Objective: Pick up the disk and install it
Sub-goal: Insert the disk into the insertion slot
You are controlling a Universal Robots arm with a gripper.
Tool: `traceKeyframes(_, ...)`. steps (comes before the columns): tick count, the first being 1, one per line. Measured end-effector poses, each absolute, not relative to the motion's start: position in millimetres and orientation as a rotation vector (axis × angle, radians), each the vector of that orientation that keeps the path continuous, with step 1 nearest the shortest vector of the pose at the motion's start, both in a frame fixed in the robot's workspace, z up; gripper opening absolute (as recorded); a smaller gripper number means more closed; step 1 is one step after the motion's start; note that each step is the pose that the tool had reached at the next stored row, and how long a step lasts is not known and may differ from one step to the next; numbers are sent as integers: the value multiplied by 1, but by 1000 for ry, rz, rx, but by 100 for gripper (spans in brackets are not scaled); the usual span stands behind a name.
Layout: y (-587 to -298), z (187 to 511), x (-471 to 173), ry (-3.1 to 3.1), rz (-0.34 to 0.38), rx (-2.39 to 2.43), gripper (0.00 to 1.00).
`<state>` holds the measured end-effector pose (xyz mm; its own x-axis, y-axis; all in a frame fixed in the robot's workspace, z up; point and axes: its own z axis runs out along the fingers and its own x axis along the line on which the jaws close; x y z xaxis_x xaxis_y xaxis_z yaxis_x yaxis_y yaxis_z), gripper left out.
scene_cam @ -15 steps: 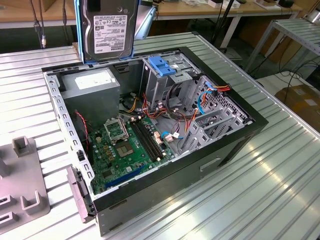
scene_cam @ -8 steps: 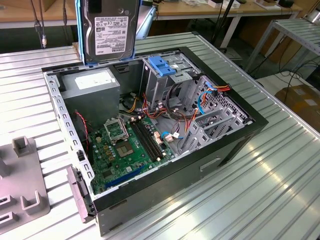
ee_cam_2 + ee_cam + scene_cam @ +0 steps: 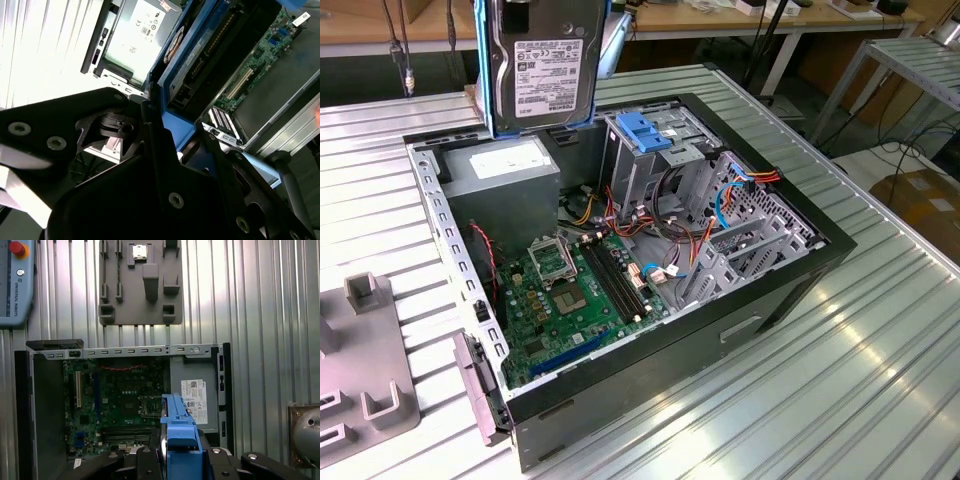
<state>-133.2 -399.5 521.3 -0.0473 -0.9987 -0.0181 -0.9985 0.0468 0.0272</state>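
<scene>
While the hand (image 3: 181, 454) grips the disk (image 3: 545, 65) by its blue rails, the disk hangs upright above the open computer case (image 3: 780, 290) mid-desk. Pickup looks done; seating it in the drive cage (image 3: 655, 165) remains.

Silver-grey disk (image 3: 545, 60), blue rails (image 3: 181, 440); green motherboard (image 3: 570, 300); ribbed silver table (image 3: 840, 380).

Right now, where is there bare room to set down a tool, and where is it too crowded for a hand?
The widest free patch is the slatted table at the exterior view's right of the computer case. A narrow strip lies between the case and the grey fixture plate. Inside, cables crowd the drive cage; the disk hangs above the case.
</scene>
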Motion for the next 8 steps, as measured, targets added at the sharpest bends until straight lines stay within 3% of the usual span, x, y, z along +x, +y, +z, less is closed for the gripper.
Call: traceKeyframes(8,-412,521,-133,-2269,-50,2164,37)
